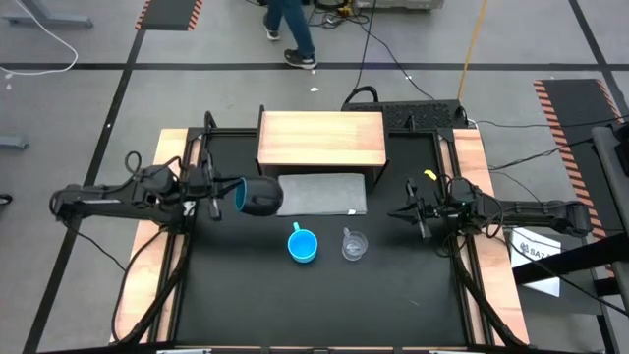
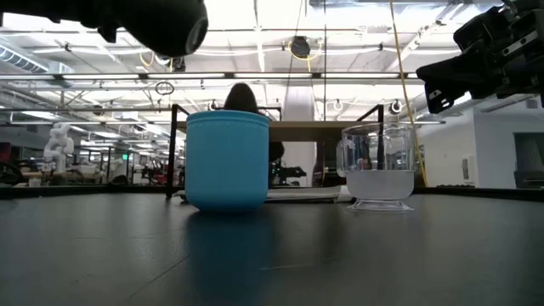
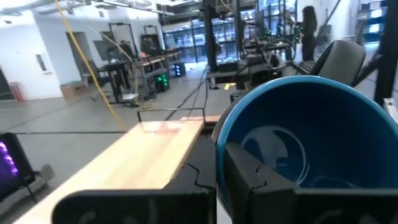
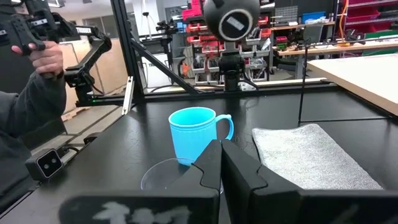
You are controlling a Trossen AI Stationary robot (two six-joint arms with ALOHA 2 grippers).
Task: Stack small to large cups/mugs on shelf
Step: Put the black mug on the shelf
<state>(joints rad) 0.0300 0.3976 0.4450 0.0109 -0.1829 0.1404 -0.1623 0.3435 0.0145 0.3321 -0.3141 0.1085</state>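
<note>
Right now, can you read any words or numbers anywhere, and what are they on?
"BAZ", the rest unreadable: white sheet right of the table.
Light-blue mug, clear cup, navy mug, shelf: no writing shows.

large mug (image 1: 261, 197): dark navy outside, blue inside | medium mug (image 1: 303, 245): light blue | small cup (image 1: 354, 245): clear | shelf (image 1: 320, 141): light wood top, dark legs | mat (image 1: 324, 194): grey | surface (image 1: 324, 305): black, pale wood side strips | floor stripes (image 1: 564, 106): orange and black
</note>
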